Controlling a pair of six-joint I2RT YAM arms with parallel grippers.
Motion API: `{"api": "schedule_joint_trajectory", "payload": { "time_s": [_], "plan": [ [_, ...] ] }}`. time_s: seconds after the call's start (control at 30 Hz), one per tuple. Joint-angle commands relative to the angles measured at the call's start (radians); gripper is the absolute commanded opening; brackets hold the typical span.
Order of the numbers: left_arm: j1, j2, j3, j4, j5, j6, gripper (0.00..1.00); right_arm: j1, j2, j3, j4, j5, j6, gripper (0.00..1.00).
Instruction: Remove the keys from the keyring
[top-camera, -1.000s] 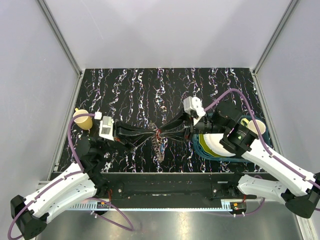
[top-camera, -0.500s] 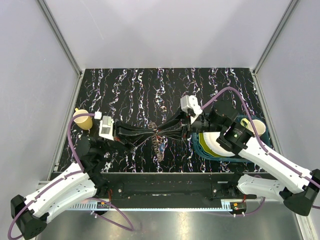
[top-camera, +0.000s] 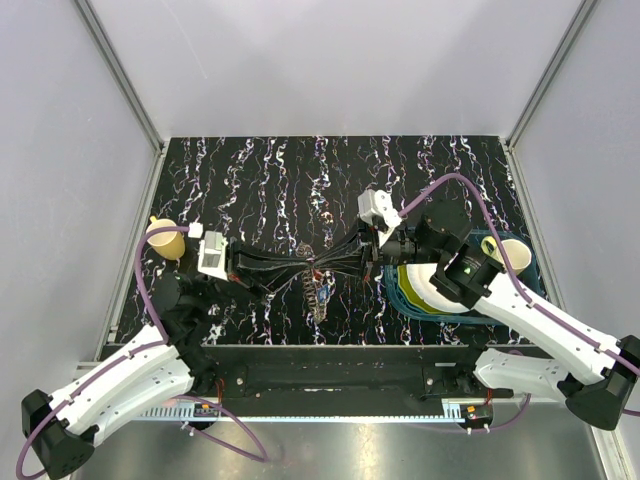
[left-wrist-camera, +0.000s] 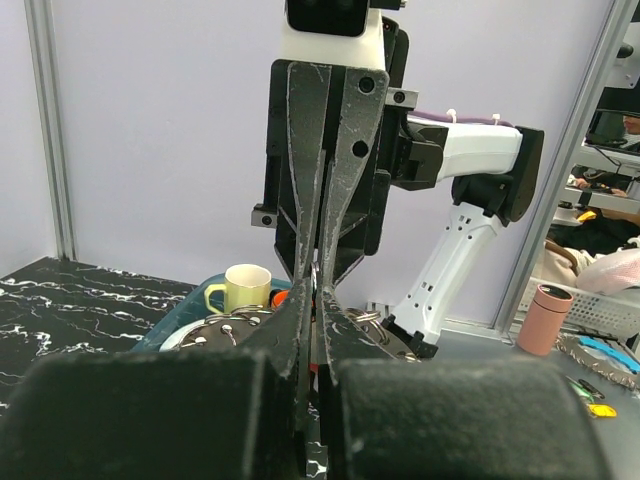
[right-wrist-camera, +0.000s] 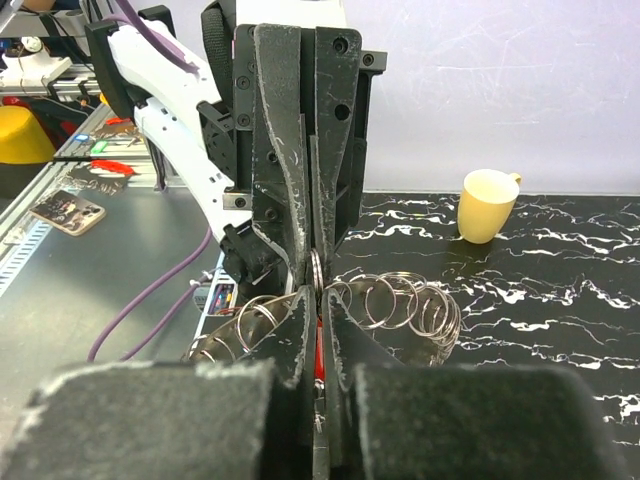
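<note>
In the top view my left gripper (top-camera: 309, 266) and right gripper (top-camera: 327, 265) meet tip to tip above the table's front middle. The keyring (top-camera: 319, 289), a cluster of small metal rings, hangs below them. In the right wrist view the right gripper (right-wrist-camera: 318, 296) is shut on the red key (right-wrist-camera: 318, 350), and the left gripper's fingers hold a ring (right-wrist-camera: 316, 270) of the keyring (right-wrist-camera: 405, 300) just beyond. In the left wrist view the left gripper (left-wrist-camera: 318, 292) is shut on a thin ring, with red (left-wrist-camera: 314, 367) showing between its fingers. The blue key is not clearly visible.
A yellow cup (top-camera: 165, 241) stands at the table's left edge. A teal tray (top-camera: 405, 296) with a white plate and a pale cup (top-camera: 512, 252) sits at the right, under the right arm. Side walls close in the table.
The right wrist has shifted slightly left and back and the right gripper has closed at the keyring, while the left gripper stays closed there. The left arm has hardly moved.
</note>
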Motion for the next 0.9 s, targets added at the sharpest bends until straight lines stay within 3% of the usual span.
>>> {"api": "schedule_joint_trajectory", "payload": {
  "time_s": [0.0, 0.17, 0.3, 0.43, 0.57, 0.67, 0.87],
  "plan": [
    [0.002, -0.009, 0.017, 0.105, -0.002, -0.005, 0.00, -0.006, -0.001, 0.005, 0.016, -0.004, -0.005, 0.00],
    [0.002, -0.040, 0.017, 0.028, -0.066, 0.019, 0.00, -0.006, -0.008, 0.044, -0.083, 0.032, -0.079, 0.00],
    [0.000, -0.086, 0.022, -0.117, -0.120, 0.067, 0.33, -0.004, 0.002, 0.112, -0.281, 0.083, -0.168, 0.00],
    [0.002, -0.141, 0.060, -0.314, -0.189, 0.171, 0.46, -0.004, 0.031, 0.230, -0.470, 0.135, -0.217, 0.00],
    [0.002, -0.156, 0.161, -0.589, -0.203, 0.283, 0.51, -0.004, 0.099, 0.380, -0.768, 0.157, -0.252, 0.00],
    [0.002, -0.130, 0.233, -0.705, -0.168, 0.316, 0.52, -0.004, 0.208, 0.549, -1.006, 0.131, -0.274, 0.00],
    [0.002, -0.035, 0.333, -0.821, -0.031, 0.296, 0.52, -0.006, 0.352, 0.713, -1.249, 0.083, -0.334, 0.00]
  ]
}}
